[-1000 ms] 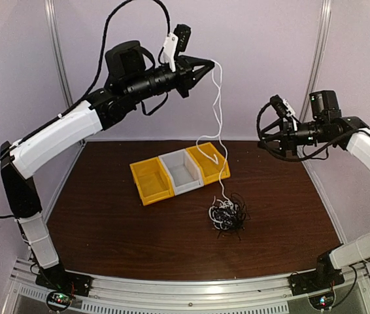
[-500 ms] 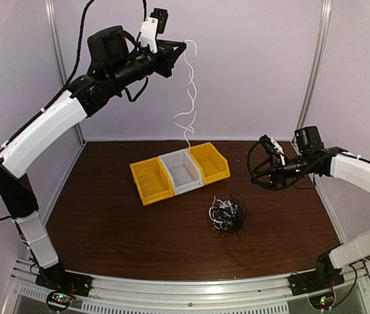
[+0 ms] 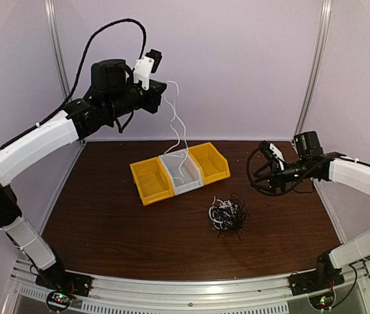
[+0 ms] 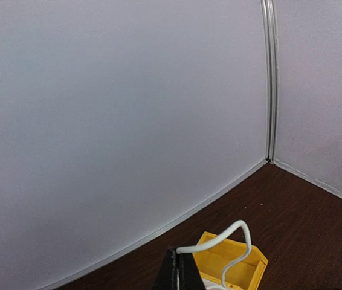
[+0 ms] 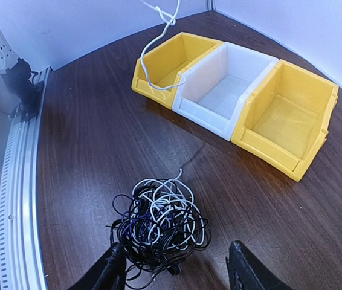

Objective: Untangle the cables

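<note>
My left gripper is raised high at the back left and shut on a white cable. The cable hangs down from it over the white bin. I cannot tell if its lower end touches a bin. In the left wrist view the shut fingertips pinch the white cable. A fist-sized tangle of black, white and purple cables lies on the table in front of the bins. My right gripper is open and empty, up and to the right of the tangle. The tangle sits just ahead of its spread fingers.
Three bins stand in a row behind the tangle: a yellow one on the left, the white one in the middle, a yellow one on the right. They look empty in the right wrist view. The aluminium rail runs along the table's near edge.
The left gripper has moved left and down with the white cable, whose lower end came free of the tangle and now hangs over the bins. The right gripper has dropped toward the tangle.
</note>
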